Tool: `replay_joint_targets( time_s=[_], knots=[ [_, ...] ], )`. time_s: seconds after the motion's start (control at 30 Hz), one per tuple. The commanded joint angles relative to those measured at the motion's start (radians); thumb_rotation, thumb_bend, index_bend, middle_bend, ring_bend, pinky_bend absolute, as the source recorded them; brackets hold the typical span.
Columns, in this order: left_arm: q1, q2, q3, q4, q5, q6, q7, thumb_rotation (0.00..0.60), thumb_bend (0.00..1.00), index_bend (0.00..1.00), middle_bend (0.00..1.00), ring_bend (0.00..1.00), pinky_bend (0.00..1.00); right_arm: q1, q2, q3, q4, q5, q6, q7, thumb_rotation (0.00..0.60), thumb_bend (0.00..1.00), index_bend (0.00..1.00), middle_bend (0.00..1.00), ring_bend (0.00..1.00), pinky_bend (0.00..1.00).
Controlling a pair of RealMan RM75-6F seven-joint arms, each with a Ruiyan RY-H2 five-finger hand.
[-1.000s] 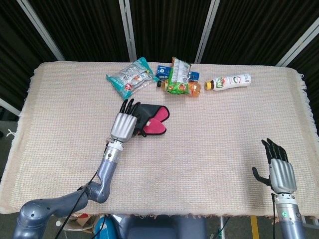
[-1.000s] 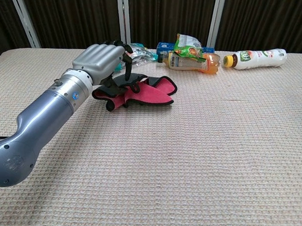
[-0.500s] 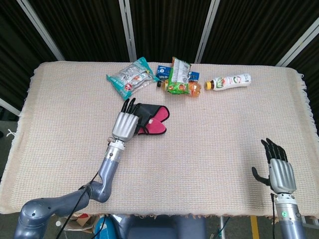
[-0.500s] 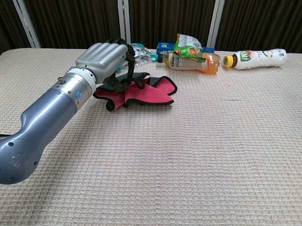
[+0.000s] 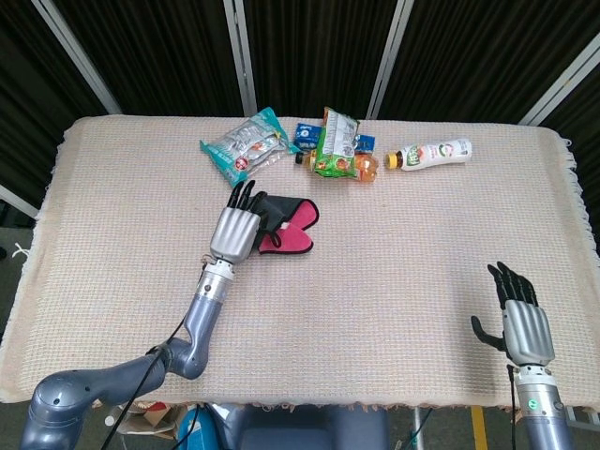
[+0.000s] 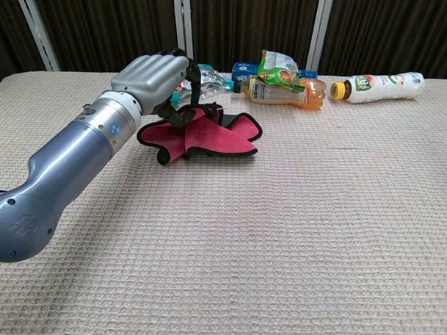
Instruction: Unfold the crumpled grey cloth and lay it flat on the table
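The crumpled cloth, dark grey outside with a pink lining, lies left of the table's middle. In the chest view the cloth shows mostly its pink side. My left hand is over the cloth's left end, and in the chest view this hand has its fingers curled around the dark edge and holds that edge raised off the table. My right hand hovers near the front right corner, fingers apart and holding nothing; it does not show in the chest view.
Along the back lie a teal and clear plastic bag, a small blue box, a green packet on an orange drink bottle, and a white bottle. A beige woven cover spreads over the table.
My left hand has closed on the cloth's left edge and lifted it slightly, turning more pink lining into view. The right hand has barely shifted.
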Motion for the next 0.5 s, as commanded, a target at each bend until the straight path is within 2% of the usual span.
replay_joint_targets(
  time_s=[0.03, 0.27, 0.37, 0.5],
  knots=[
    [-0.002, 0.014, -0.013, -0.031, -0.001, 0.006, -0.016, 0.6, 0.51, 0.56, 0.18, 0.0, 0.01, 0.001, -0.001, 0.0, 0.001, 0.003, -0.003, -0.001, 0.6, 0.35, 0.0, 0.0, 0.0, 0.01],
    [-0.05, 0.093, -0.095, -0.162, -0.024, -0.015, -0.002, 0.6, 0.51, 0.56, 0.18, 0.0, 0.01, 0.013, -0.008, 0.008, 0.002, 0.025, -0.025, -0.007, 0.6, 0.35, 0.0, 0.0, 0.0, 0.01],
    [-0.088, 0.153, -0.139, -0.245, -0.047, -0.089, -0.029, 0.6, 0.51, 0.56, 0.19, 0.0, 0.01, 0.021, -0.013, 0.017, -0.001, 0.039, -0.037, -0.002, 0.6, 0.35, 0.0, 0.0, 0.0, 0.01],
    [-0.148, 0.218, -0.193, -0.298, -0.083, -0.191, -0.059, 0.6, 0.52, 0.56, 0.2, 0.0, 0.01, 0.04, -0.02, 0.034, 0.008, 0.069, -0.063, -0.004, 0.6, 0.35, 0.0, 0.0, 0.0, 0.01]
  ],
)
